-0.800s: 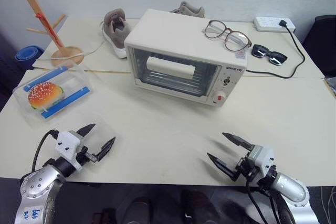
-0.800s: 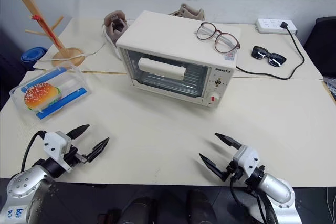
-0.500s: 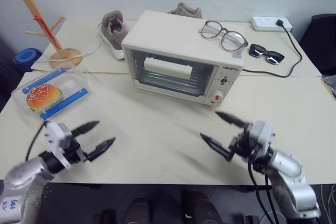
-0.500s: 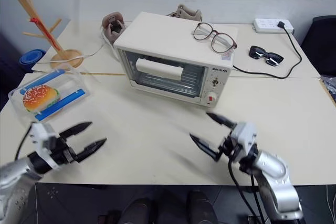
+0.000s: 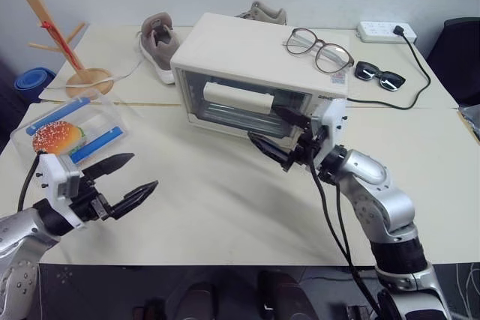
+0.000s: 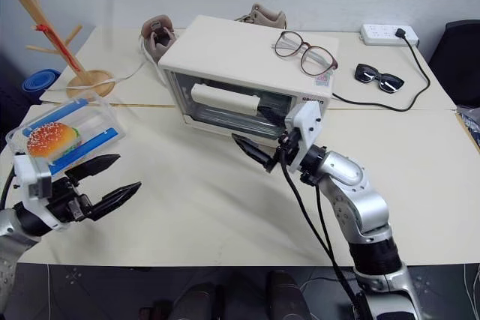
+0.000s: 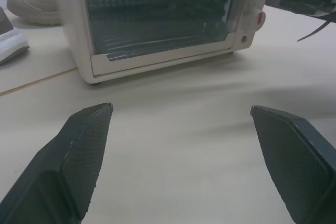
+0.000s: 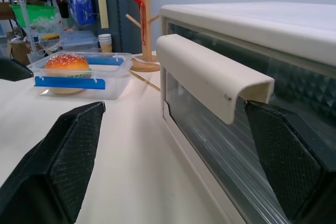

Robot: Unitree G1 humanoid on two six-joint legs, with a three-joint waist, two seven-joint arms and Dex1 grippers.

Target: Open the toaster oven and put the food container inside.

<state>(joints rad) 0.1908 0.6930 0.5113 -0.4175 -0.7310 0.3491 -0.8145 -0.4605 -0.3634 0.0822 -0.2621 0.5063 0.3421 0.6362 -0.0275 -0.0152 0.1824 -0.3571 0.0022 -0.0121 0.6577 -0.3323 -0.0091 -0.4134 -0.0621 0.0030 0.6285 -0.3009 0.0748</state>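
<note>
The right hand (image 5: 279,134) hangs spread wide just in front of the toaster oven (image 5: 255,73), its two fingers either side of nothing yet; the cream door handle (image 8: 210,74) sits just ahead of its fingertips and a little above, and the glass door is still closed; the left hand (image 5: 127,177) is likewise spread and empty, low over the counter (image 5: 225,200), with the food container (image 5: 71,129) just beyond it and off to its outer side, well apart from the right hand; the burger inside shows through the clear walls

The risks from here, as I judge them: the right hand sits slightly low on the handle, so closing now could catch the glass or the handle's lower lip and slip off; a pull straight back, not down and out, could drag the light oven across the counter instead of dropping the door; the glasses (image 5: 322,46) lying on the oven's top could slide off if the oven jolts; and the opened door will swing down toward the right hand's own wrist and cable, so it must clear the way
</note>
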